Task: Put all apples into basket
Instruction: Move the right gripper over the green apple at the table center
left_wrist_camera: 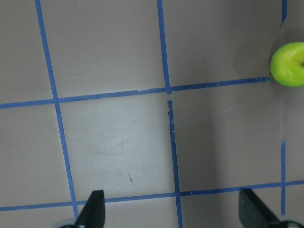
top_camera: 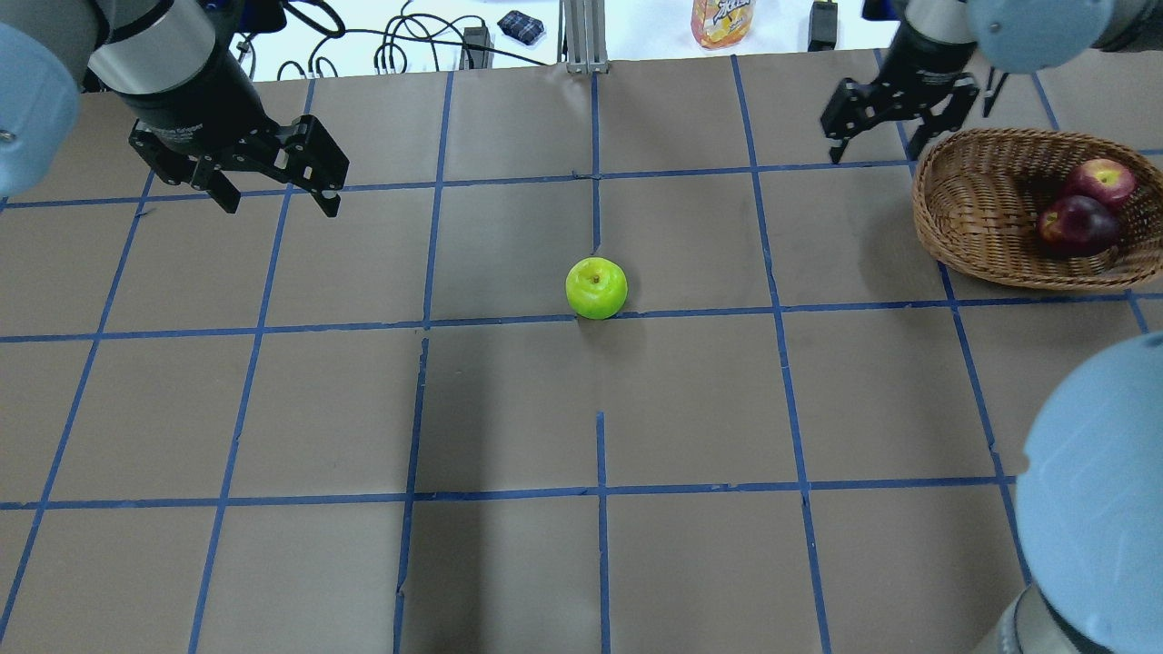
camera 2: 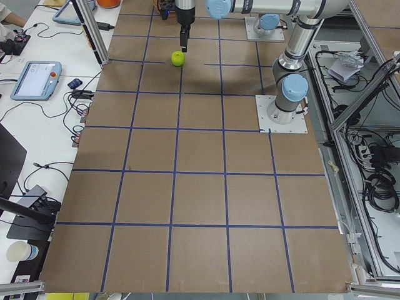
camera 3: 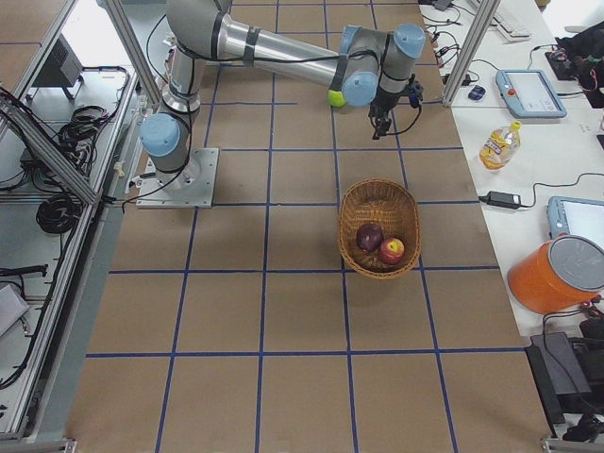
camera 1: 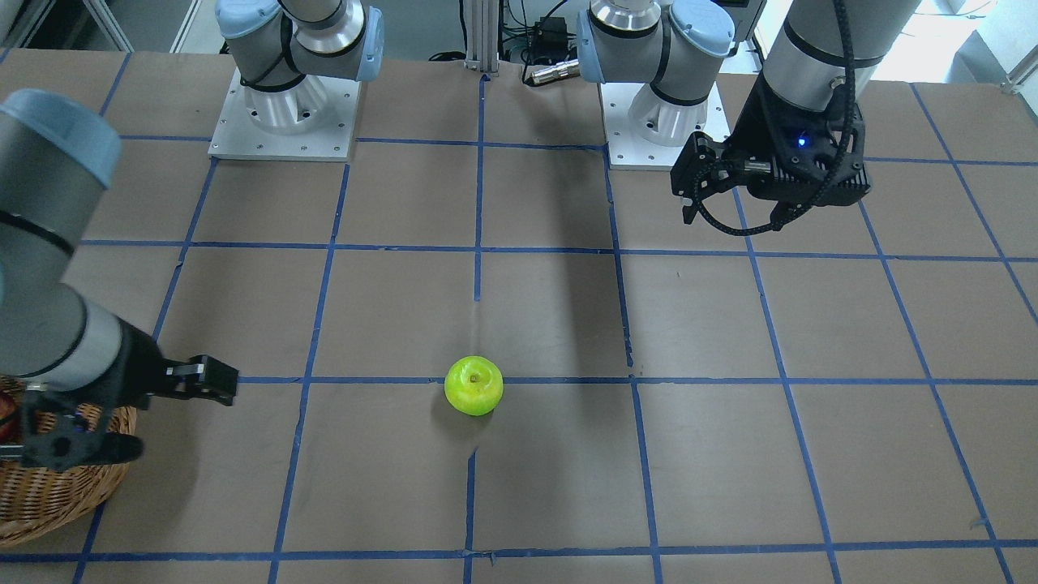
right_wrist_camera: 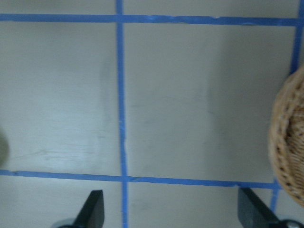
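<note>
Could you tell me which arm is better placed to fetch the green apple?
Probably right: the right gripper, open, hovers beside the basket, where the green apple must go.

My 2 arms are smooth silver-grey tubes, and each joint is closed by a pale blue cap. Each arm stands on a square silver base plate with small screws dotted along its edges. My left gripper and right gripper are matt black, with 2 angular fingers apiece. A black ribbed cable loops under my left wrist housing. A small blue light glows on that housing, at 2 o'clock in the front-facing view.
</note>
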`<state>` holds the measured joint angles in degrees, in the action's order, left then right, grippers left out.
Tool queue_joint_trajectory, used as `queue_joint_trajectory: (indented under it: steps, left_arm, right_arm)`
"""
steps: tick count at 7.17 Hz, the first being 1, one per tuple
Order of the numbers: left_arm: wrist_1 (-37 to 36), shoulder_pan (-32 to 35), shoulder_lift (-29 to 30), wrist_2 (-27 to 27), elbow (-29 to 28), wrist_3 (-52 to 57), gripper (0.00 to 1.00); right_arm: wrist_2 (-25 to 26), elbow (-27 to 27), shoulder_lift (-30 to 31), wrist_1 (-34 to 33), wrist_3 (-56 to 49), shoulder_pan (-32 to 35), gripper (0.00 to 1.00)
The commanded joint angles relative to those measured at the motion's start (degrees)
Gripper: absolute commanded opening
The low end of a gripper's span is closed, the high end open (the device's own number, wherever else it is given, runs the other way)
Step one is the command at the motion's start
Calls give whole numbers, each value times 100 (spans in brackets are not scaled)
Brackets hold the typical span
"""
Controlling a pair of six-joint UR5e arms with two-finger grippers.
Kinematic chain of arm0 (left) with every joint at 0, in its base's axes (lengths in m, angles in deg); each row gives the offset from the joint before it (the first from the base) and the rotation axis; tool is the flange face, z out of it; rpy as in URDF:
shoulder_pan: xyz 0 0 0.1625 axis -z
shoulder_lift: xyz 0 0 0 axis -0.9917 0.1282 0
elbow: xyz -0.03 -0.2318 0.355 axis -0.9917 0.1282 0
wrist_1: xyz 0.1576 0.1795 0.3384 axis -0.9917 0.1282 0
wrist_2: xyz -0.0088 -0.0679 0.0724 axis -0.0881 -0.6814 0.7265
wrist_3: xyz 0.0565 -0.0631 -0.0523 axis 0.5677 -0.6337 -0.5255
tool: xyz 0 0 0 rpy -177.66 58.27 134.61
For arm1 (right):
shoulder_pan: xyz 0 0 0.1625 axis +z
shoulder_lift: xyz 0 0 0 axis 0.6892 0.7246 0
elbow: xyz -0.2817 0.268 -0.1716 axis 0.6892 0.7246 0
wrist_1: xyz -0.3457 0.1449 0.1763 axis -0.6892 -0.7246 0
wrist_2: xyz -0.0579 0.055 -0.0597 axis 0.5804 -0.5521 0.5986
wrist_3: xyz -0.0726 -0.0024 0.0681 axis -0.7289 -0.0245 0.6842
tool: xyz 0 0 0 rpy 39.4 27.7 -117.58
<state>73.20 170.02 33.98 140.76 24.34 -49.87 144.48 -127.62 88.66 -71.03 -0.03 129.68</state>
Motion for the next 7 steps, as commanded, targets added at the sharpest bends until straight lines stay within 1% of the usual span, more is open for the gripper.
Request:
queue_joint_trajectory:
  steps: [1, 3, 4, 5, 7]
  left_arm:
    - [-14, -186, -52, 1, 26, 5, 100]
    - [-13, -205, -61, -17, 53, 5, 100]
    - [-13, -196, -61, -25, 53, 5, 100]
    - [-13, -204, -61, -17, 53, 5, 100]
    - [-13, -204, -61, -17, 53, 5, 100]
  right_arm:
    - [-486, -42, -121, -411, 1414, 956, 100]
    - [-487, -51, -533, -1008, 1952, 1730, 100]
    - [-479, -60, -796, -1229, 2434, 1916, 100]
    - [-478, -60, -964, -1266, 2848, 1996, 100]
    - [-487, -69, -1010, -1266, 2913, 2023, 100]
